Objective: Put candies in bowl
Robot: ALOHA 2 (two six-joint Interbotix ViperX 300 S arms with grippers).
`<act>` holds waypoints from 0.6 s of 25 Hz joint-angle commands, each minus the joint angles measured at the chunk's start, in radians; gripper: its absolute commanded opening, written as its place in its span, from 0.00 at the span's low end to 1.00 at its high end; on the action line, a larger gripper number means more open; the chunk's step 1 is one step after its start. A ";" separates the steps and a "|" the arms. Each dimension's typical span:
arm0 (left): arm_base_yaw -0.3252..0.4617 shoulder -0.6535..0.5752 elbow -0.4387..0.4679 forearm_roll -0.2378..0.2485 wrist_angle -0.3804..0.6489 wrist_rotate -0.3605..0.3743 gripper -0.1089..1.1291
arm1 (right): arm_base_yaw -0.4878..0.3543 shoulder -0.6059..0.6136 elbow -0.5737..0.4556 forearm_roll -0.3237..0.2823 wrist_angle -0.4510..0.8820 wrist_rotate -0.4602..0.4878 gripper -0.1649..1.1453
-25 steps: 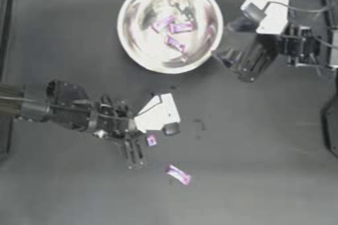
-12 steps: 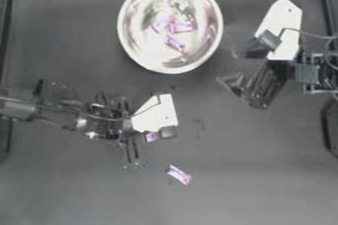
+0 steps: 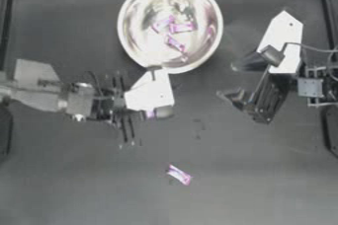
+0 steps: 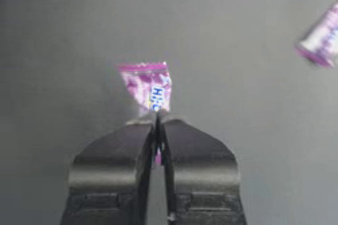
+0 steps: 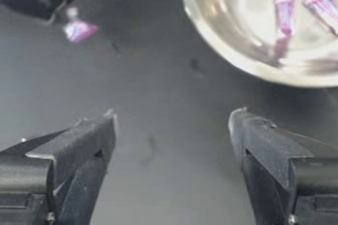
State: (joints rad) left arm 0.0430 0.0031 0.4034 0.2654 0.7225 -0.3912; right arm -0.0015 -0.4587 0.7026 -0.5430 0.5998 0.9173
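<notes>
Candy point(image 4: 148, 87): pinched by one twisted end in my left fingers point(image 4: 157, 118), clear of the counter point(image 3: 264, 189), near the bowl point(image 3: 132, 46). Three candies inside; one loose point(image 3: 178, 174). Carry steadily over the rim, then release. Right fingers point(image 5: 173, 135): spread, empty, beside bowl.

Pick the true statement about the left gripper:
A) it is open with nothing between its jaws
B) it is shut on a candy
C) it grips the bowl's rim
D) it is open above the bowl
B: the left gripper has its jaws pressed together on a candy, whose wrapper sticks out past the tips.
</notes>
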 commanded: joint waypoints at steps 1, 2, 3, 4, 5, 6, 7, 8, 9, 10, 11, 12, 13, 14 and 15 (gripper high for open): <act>0.020 -0.063 -0.058 0.044 0.026 0.005 0.44 | 0.017 -0.015 -0.009 0.008 -0.011 0.002 0.87; 0.026 -0.064 -0.066 0.054 0.029 0.005 0.44 | 0.020 -0.015 -0.008 0.009 -0.012 0.002 0.87; 0.034 -0.066 -0.071 0.061 0.029 0.006 0.44 | 0.020 -0.015 -0.006 0.009 -0.017 0.002 0.87; 0.046 -0.069 -0.072 0.067 0.029 0.006 0.44 | 0.021 -0.017 -0.005 0.009 -0.021 0.002 0.87; 0.057 -0.072 -0.072 0.074 0.029 0.009 0.44 | 0.021 -0.017 -0.003 0.009 -0.026 0.002 0.87; 0.071 -0.074 -0.072 0.080 0.029 0.011 0.44 | 0.021 -0.015 0.000 0.009 -0.032 0.002 0.87; 0.084 -0.075 -0.074 0.086 0.028 0.014 0.44 | 0.021 -0.015 0.002 0.012 -0.035 0.002 0.87; 0.103 -0.080 -0.074 0.091 0.028 0.021 0.44 | 0.021 -0.015 0.006 0.015 -0.040 0.002 0.87; 0.120 -0.083 -0.075 0.095 0.023 0.028 0.44 | 0.021 -0.017 0.008 0.018 -0.043 0.002 0.87; 0.137 -0.089 -0.075 0.101 0.020 0.035 0.44 | 0.021 -0.017 0.011 0.020 -0.044 0.002 0.87; 0.153 -0.092 -0.078 0.104 0.017 0.046 0.44 | 0.021 -0.017 0.011 0.021 -0.046 0.002 0.87; 0.172 -0.095 -0.080 0.106 0.009 0.054 0.44 | 0.021 -0.015 0.012 0.023 -0.048 0.002 0.87; 0.192 -0.097 -0.083 0.106 0.000 0.064 0.44 | 0.021 -0.015 0.014 0.025 -0.052 0.002 0.87; 0.207 -0.097 -0.086 0.106 -0.011 0.075 0.44 | 0.023 -0.017 0.014 0.025 -0.055 0.002 0.87; 0.224 -0.094 -0.089 0.106 -0.020 0.083 0.44 | 0.021 -0.017 0.017 0.026 -0.061 0.002 0.87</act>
State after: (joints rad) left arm 0.2439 -0.0307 0.3436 0.3666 0.7210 -0.3160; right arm 0.0184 -0.4587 0.7286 -0.5185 0.5507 0.9173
